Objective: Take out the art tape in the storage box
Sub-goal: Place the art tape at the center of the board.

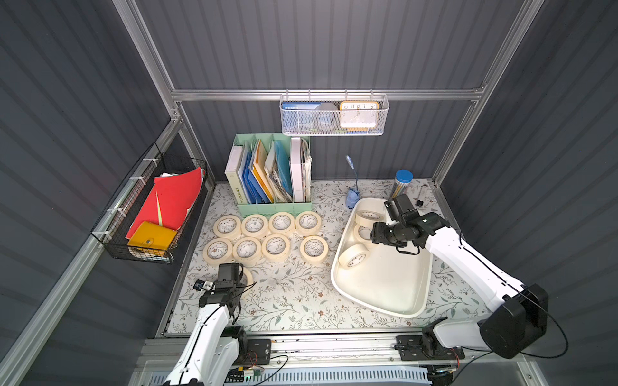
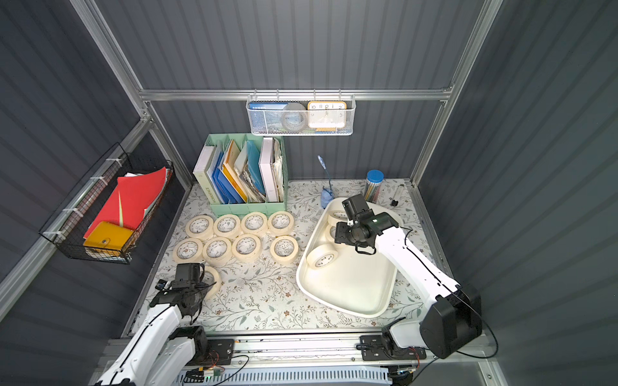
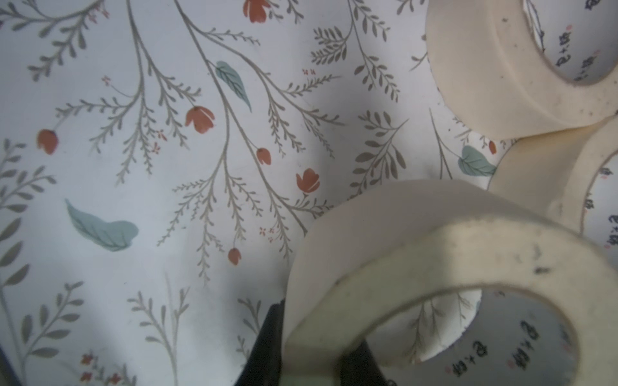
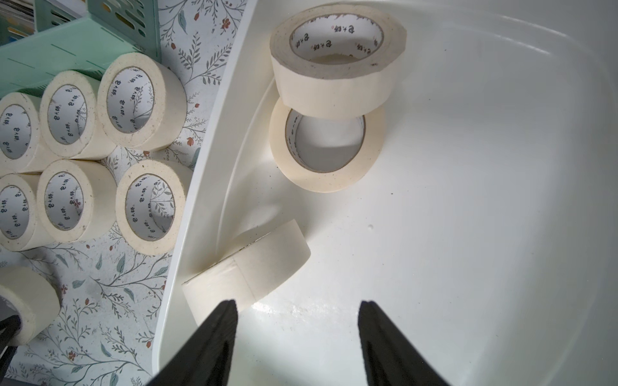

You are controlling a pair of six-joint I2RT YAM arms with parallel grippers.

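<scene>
I see left gripper (image 3: 314, 354) pinching the wall of one cream art tape (image 3: 401, 240) roll, left of storage box (image 1: 384, 287) | eight rolls flat, also left of it | three inside, two overlapping, one on edge | right gripper (image 4: 296, 307) spread over its floor | left fingers mostly cut off

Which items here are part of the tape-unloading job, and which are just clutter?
Job: storage box; three tape rolls inside it; eight rolls laid out on the table; held roll in the shut left hand; open right hand over the box.
Clutter: file organizer; white mesh basket; black wire basket; blue-capped tube.
</scene>
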